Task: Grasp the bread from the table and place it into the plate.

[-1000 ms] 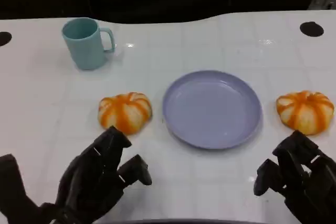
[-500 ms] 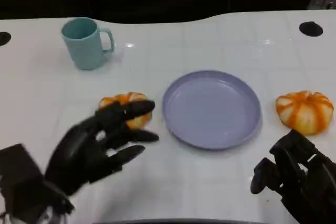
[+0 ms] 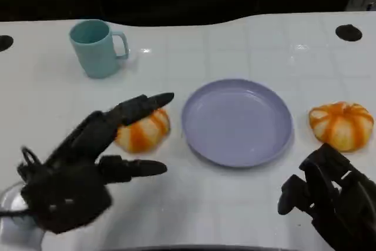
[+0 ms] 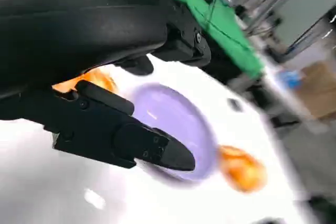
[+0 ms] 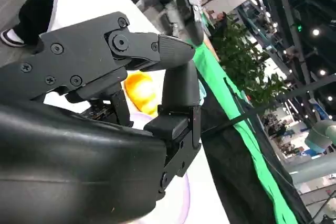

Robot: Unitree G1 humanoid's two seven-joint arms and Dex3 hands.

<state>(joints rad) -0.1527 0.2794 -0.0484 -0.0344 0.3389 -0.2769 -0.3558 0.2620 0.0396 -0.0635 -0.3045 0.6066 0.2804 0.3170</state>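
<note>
Left hand (image 3: 88,168) open, fingers spread, upper ones reaching over the left bread (image 3: 143,130); contact unclear. Right hand (image 3: 332,201) raised over the table's (image 3: 247,45) near edge, fingers curled on nothing. Purple plate (image 3: 237,121) empty; right bread (image 3: 341,124) beside it. Teal mug (image 3: 97,47) far left. Since 0.5 s ago the left hand has moved about level, opening wider.

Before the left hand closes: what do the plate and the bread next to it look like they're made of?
The plate looks like smooth lavender plastic or melamine, going by its even colour and soft sheen. The bread under the left hand looks like a glossy orange-and-cream model, possibly foam or plastic; its stripes are too uniform for a real bun.
</note>
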